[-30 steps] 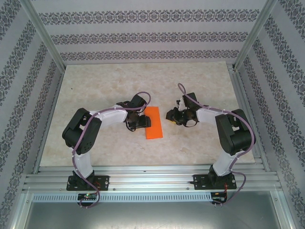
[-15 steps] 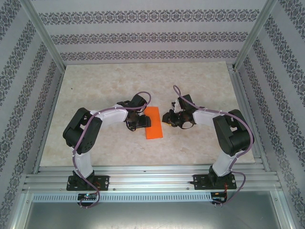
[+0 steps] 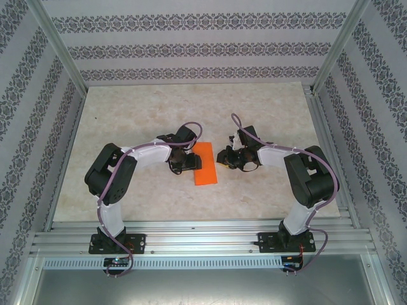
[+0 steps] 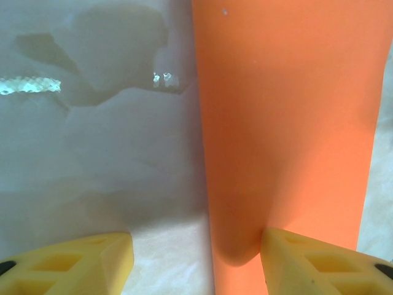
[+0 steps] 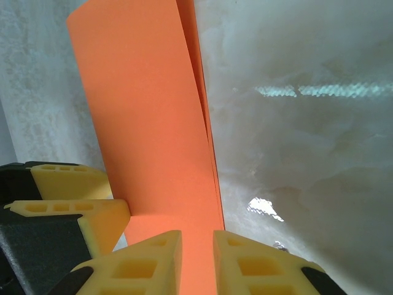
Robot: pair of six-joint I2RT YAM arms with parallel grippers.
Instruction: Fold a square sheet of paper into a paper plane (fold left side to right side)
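Note:
The square sheet of paper lies on the table as a narrow orange strip, folded double, between my two grippers. In the right wrist view its two layered edges run along its right side. My left gripper is open at the strip's left edge. One of its yellow fingers rests on the paper, the other on bare table. My right gripper stands over the strip's right edge, its jaws a narrow gap apart with flat paper showing through. Nothing is pinched.
The marble-look table has patterned walls on three sides and metal rails at the near edge. The left gripper's yellow fingers sit close beside my right gripper on the paper.
My right gripper has moved a little left, up to the paper's right edge, and its jaws have narrowed. The left arm and the paper have stayed put.

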